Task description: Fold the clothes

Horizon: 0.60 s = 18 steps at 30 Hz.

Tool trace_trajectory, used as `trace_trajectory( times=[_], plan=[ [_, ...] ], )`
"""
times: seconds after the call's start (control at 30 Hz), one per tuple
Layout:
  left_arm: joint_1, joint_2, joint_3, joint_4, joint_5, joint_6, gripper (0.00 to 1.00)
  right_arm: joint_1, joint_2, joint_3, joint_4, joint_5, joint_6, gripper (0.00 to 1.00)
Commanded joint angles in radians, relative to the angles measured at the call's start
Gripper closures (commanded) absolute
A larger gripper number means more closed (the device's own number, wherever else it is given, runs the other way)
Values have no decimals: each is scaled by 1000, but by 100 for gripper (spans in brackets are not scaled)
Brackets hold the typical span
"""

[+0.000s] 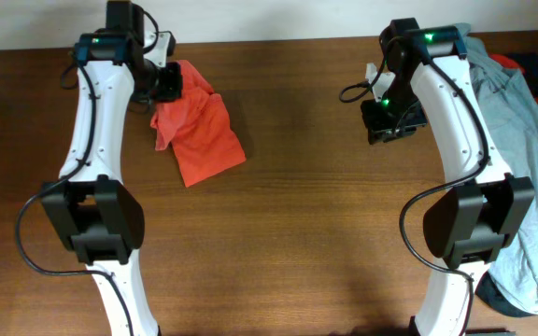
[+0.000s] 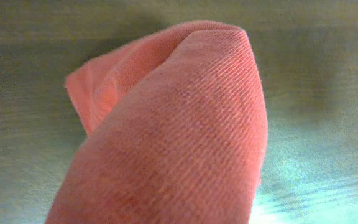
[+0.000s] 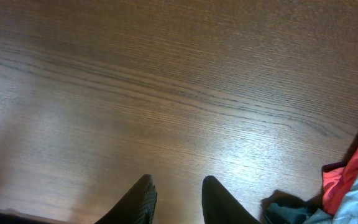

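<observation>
One orange-red tee (image 1: 202, 135) pinched in L jaws

Your left arm (image 1: 90, 121) and right arm (image 1: 456, 117) are white shells with black joints (image 1: 96, 219), looping black cables (image 1: 19, 238) and a green light (image 1: 95, 40) (one each).

Overhead looks down on the table (image 1: 297, 187); wrist cameras face it closely, the left against the orange T-shirt (image 2: 185, 137).
</observation>
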Motion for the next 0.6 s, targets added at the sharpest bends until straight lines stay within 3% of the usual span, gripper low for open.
trace_trajectory(
  times=[0.0,0.07,0.17,0.23,0.4,0.57],
  plan=[
    [-52,-28,32,-65,4,13,87,2,-20,9,-5,1,8,69],
    [-76,-28,25,-127,5,16,86,2,-20,9,-4,2,8,69],
    [-121,-28,-21,-206,-16,16,62,2,-20,9,-3,2,8,69],
    [-139,-28,-38,-241,-75,16,59,2,-20,9,-3,2,8,69],
    [-147,-28,-39,-263,-169,16,56,2,-20,9,-4,2,8,69],
    [-139,-28,-39,-263,-272,-21,62,2,-20,9,-4,2,8,68]
  ],
)
